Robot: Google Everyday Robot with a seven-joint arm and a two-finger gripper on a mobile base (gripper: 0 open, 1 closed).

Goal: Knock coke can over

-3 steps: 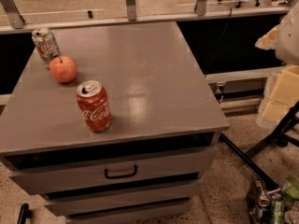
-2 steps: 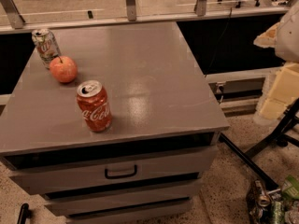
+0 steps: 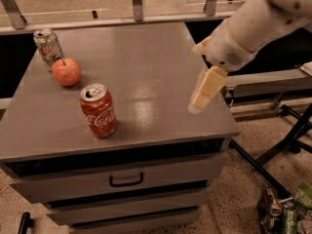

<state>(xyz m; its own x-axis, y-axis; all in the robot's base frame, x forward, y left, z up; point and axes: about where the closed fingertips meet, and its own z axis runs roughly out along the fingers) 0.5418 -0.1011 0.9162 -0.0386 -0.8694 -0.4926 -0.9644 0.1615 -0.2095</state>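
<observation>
The red coke can (image 3: 99, 111) stands upright on the front left part of the grey cabinet top (image 3: 156, 62). Its silver top with pull tab faces up. My gripper (image 3: 202, 94) hangs from the pale arm (image 3: 253, 28) that comes in from the upper right. It is above the right front part of the cabinet top, well to the right of the coke can and apart from it. It holds nothing.
An apple (image 3: 66, 72) and a pale white-green can (image 3: 48, 47) stand at the back left, behind the coke can. A drawer with a black handle (image 3: 126, 180) is below. Black stand legs (image 3: 287, 140) and several cans on the floor (image 3: 285, 211) are at the right.
My arm and gripper have moved left, from beside the cabinet's right side to above its right front part. The coke can, apple and pale can have not moved.
</observation>
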